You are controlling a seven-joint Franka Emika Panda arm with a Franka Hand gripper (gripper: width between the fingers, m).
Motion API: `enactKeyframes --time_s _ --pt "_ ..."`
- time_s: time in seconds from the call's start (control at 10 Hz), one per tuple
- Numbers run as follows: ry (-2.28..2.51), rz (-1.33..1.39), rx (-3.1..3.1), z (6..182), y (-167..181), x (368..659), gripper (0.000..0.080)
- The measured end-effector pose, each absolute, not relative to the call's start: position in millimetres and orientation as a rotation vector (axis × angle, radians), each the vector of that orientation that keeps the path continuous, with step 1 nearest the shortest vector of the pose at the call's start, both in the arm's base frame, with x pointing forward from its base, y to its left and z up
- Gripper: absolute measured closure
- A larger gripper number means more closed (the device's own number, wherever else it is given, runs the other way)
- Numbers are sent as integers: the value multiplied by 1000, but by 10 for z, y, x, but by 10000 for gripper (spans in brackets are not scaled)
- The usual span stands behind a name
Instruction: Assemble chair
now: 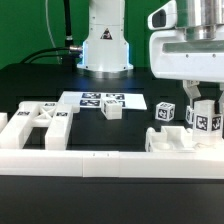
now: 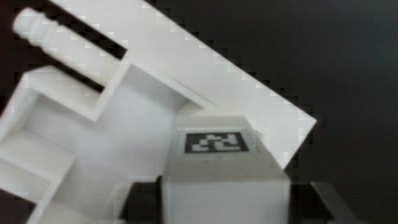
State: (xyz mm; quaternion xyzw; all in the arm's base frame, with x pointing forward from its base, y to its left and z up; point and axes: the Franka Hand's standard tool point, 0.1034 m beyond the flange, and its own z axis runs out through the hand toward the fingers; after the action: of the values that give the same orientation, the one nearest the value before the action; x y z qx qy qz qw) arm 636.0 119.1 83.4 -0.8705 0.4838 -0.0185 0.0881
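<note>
In the exterior view my gripper (image 1: 204,112) hangs at the right, shut on an upright white tagged bar (image 1: 206,122) of the chair. The bar's lower end meets a wide white chair panel (image 1: 180,143) lying under it. In the wrist view the bar (image 2: 217,150) shows its tag and fills the gap of my gripper (image 2: 217,205), with a dark finger (image 2: 150,198) tight against each side. The panel (image 2: 107,95) spreads beyond it, with a ribbed peg at its far corner. More white chair pieces (image 1: 42,122) lie at the exterior view's left.
The marker board (image 1: 100,99) lies mid-table, with a small white block (image 1: 113,110) at its edge. A tagged block (image 1: 163,112) stands beside the held bar. A long plain white border rail (image 1: 70,160) runs along the front. The arm's base (image 1: 103,45) stands at the back.
</note>
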Motion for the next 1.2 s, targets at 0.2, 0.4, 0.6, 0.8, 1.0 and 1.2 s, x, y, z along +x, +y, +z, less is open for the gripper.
enactKeyframes --time_s 0.2,0.4,0.6,0.8,1.0,1.2 --pt "1286 -50 -2682 819 1195 6346 328" --pt "1071 -60 -2782 821 1204 6344 187" --pt "865 -77 -2856 818 1202 6342 153" --pt "545 -90 -2955 809 1197 6324 150" --pt "197 -93 -3042 835 1198 6332 150" --pt "-148 -104 -3082 853 1194 6368 150"
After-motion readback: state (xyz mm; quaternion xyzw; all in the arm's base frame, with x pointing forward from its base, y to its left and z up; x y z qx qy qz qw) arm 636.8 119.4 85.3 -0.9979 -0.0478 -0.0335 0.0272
